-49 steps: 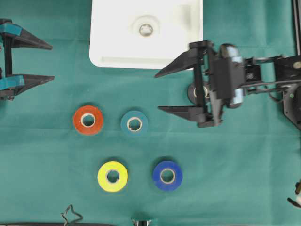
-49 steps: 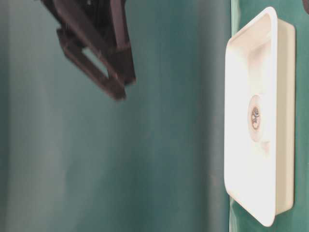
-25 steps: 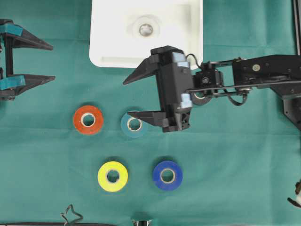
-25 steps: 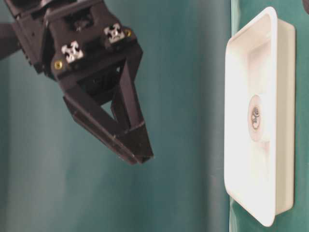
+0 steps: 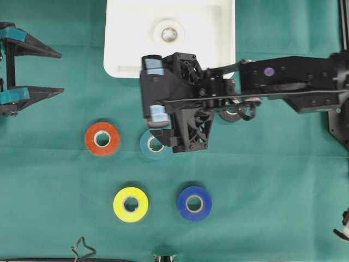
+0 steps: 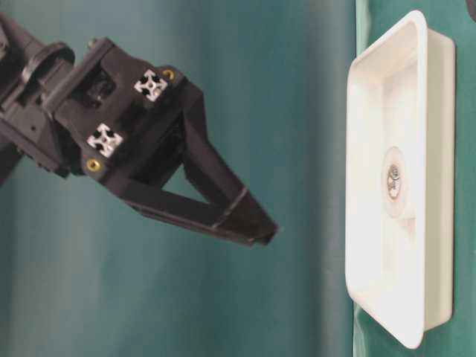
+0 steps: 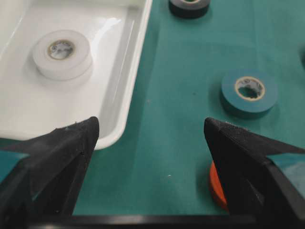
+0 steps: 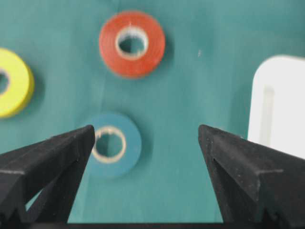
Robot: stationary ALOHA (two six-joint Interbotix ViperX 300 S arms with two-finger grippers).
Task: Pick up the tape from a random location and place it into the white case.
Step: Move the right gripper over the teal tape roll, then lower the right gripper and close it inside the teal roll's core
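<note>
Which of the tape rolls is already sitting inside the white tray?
The white tape roll; it alone rests in the white rectangular plastic tray, while the others lie on the green cloth.

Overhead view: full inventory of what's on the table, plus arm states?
case: 1, white, top centre
white tape: 1, inside the case
orange tape: 1, left of the teal one
teal tape: 1, centre, partly under the right gripper
yellow tape: 1, lower left
blue tape: 1, lower centre
dark tape: 1, just below the case's lower-right corner, mostly hidden overhead by the right arm
cloth: 1, green, covers the table
left gripper: open, empty, left edge
right gripper: open, empty, above the teal tape
</note>
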